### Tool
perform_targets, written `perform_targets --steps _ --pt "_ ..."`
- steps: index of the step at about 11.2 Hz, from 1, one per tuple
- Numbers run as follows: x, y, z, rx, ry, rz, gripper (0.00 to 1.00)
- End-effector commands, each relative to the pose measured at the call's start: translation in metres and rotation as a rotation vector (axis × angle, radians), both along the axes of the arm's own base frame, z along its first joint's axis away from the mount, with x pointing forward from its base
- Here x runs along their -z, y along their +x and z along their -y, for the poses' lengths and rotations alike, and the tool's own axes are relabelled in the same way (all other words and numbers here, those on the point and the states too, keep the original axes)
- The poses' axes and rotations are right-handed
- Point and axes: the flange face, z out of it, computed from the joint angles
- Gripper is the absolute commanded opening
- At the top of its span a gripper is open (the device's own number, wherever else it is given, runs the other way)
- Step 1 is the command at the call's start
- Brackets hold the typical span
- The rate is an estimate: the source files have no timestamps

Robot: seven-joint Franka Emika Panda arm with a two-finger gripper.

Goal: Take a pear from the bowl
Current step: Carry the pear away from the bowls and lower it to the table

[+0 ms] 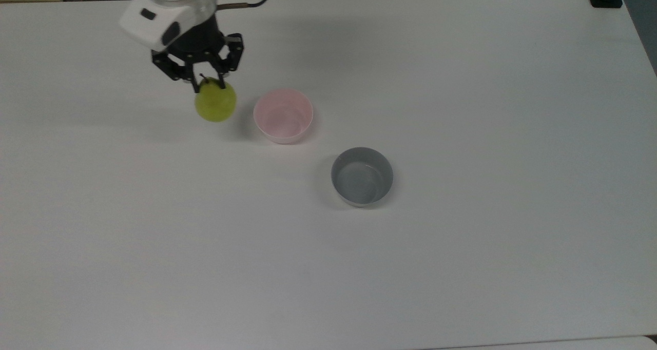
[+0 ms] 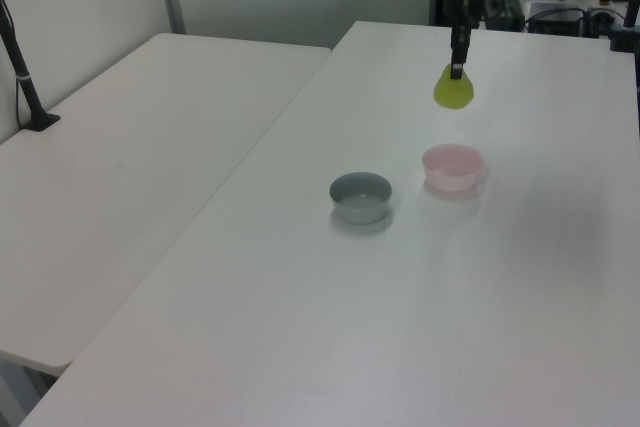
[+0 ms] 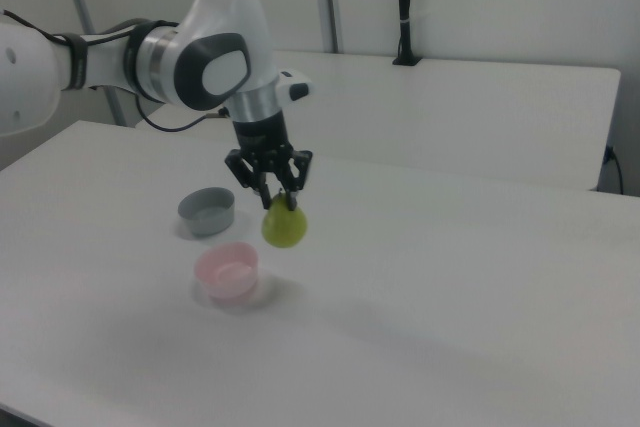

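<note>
The pear [image 1: 215, 101] is hanging clear of the table [image 1: 462, 268], pinched at its narrow top by the gripper [image 1: 208, 85], whose two fingers are closing tightly around it. In the top view it is sitting at about nine o'clock from the bowl [image 1: 283, 116], near it but apart. The pink bowl is resting on the table with its inside bare. A grey bowl [image 1: 362, 176] is standing at roughly four o'clock from the pink one in the top view, apart from it.
</note>
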Motion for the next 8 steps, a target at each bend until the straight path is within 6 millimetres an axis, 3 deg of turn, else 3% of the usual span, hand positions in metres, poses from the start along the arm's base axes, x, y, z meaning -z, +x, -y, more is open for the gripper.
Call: perform_targets --steps 1,5,6,8 --pt "0.013 0.011 0.056 -0.028 -0.015 -0.017 0.00" --pt "0.050 0.020 0.120 -0.031 -0.038 -0.050 0.00" --pt "0.051 0.021 0.135 -0.022 -0.056 -0.017 0.00" --pt "0.080 0.020 0.155 -0.013 -0.069 -0.047 0.00"
